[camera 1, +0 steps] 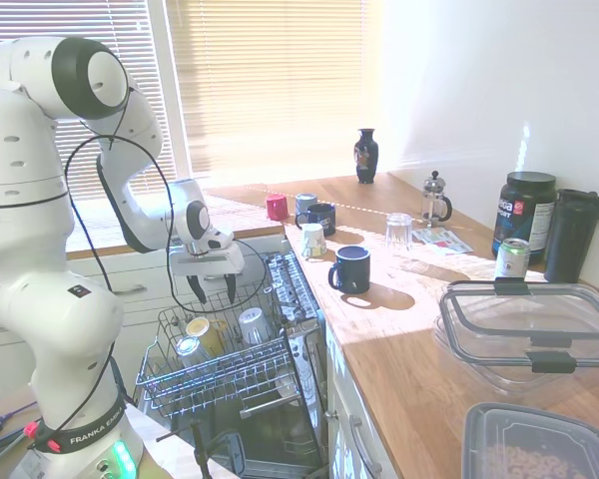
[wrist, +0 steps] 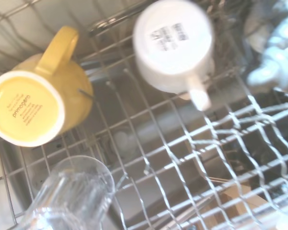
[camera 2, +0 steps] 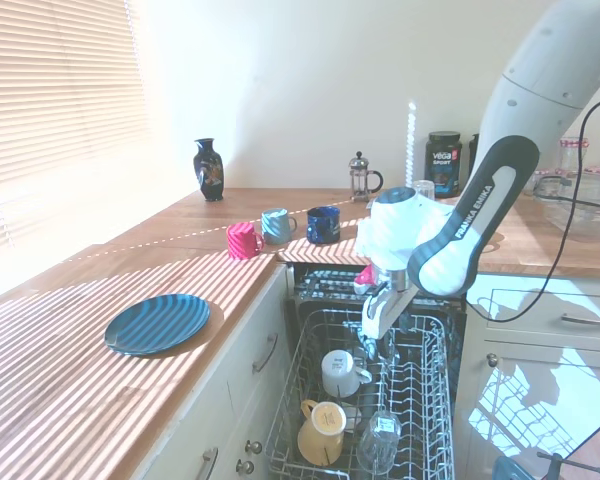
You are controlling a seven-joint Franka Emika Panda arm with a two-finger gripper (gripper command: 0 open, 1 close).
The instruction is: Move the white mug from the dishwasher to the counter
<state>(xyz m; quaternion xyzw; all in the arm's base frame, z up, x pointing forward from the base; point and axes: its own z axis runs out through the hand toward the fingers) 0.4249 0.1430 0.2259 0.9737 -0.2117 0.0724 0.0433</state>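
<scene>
Hovering above the dishwasher (camera 1: 280, 399) rack, the gripper (camera 1: 212, 289) is seen with fingers parted, nothing grasped; the white mug (camera 2: 342, 373) sits upturned beside the yellow mug (camera 2: 321, 430).

We see a home kitchen: a wooden counter (camera 2: 70, 380) over white drawers, an open dishwasher (camera 2: 365, 400) with mugs and a glass in its wire rack, a French press (camera 1: 435, 199), a blue plate (camera 2: 158, 323), and a slatted window blind (camera 1: 270, 80).
</scene>
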